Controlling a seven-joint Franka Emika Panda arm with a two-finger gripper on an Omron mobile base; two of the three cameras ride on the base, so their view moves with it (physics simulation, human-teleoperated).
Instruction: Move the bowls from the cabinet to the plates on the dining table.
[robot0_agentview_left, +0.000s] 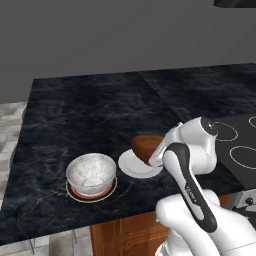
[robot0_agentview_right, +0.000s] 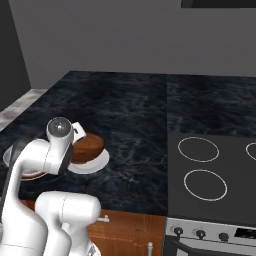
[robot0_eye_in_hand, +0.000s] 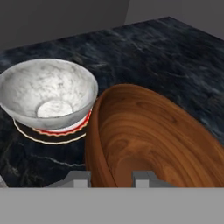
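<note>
Now over the white plate: reddish-brown bowl clamped by the rim, hand narrowly parted, one fingertip outside the wall and the other inside. Seen in the left base view at the plate's far right edge, partly hidden behind the arm's white wrist; whether touching the plate or held just above it, cannot tell. From the right base view, the same bowl lying over the white plate, wrist covering its left side.

Just left of the white plate, near but apart: marbled white-grey bowl, upright, seated on the orange-red plate with its dark rim showing all round the foot. From the hand view, marbled bowl close beside the reddish-brown bowl, orange-red plate under it.

Both plates near the front edge of the black marble worktop. Right of the white plate, well apart: black cooktop with white ring markings.
</note>
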